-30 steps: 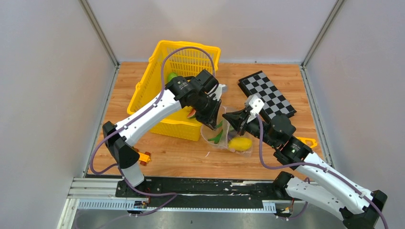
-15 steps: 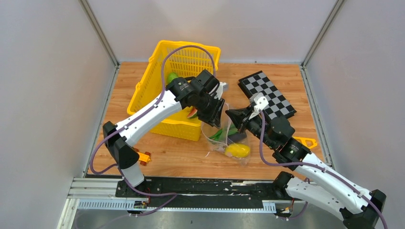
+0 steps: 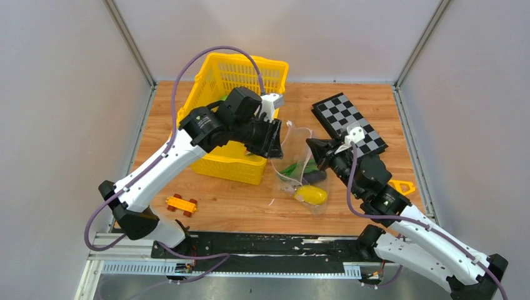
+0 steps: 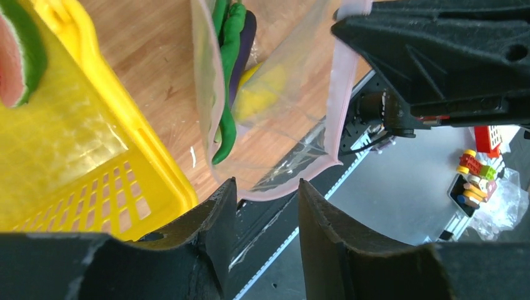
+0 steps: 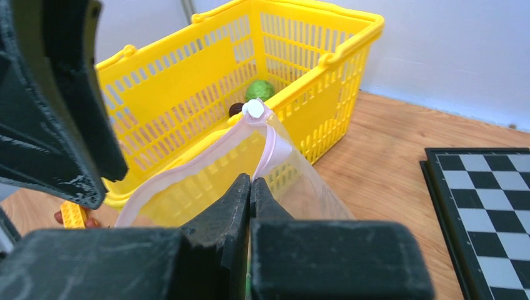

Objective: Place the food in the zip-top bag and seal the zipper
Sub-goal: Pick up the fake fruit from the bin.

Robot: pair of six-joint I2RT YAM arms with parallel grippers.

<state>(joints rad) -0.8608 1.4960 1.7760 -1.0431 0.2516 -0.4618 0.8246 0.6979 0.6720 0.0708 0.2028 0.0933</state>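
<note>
Your left hand (image 4: 265, 209) is open, its two fingers apart. The lower rim of the zip-top bag (image 4: 281, 144) hangs just beyond the fingertips and is not pinched. Your right hand (image 5: 250, 187) is closed on the pink zipper (image 5: 187, 164) and holds that edge up, so the bag stands open between both hands.

Inside the bag you have one yellow fruit (image 3: 310, 195), one purple eggplant (image 4: 248, 37) and, as far as I can tell, two green pods (image 4: 228, 69).

The yellow basket (image 3: 231, 165) is just beside your left hand, close to the bag's mouth. It holds one watermelon slice (image 4: 17, 56), one green ball (image 5: 259, 89) and one dark ball (image 5: 235, 109).

Farther out on the desk (image 3: 237, 209) lie one chequerboard (image 3: 350, 122), behind your right hand, and one orange toy car (image 3: 181, 204), near the left arm's base.
</note>
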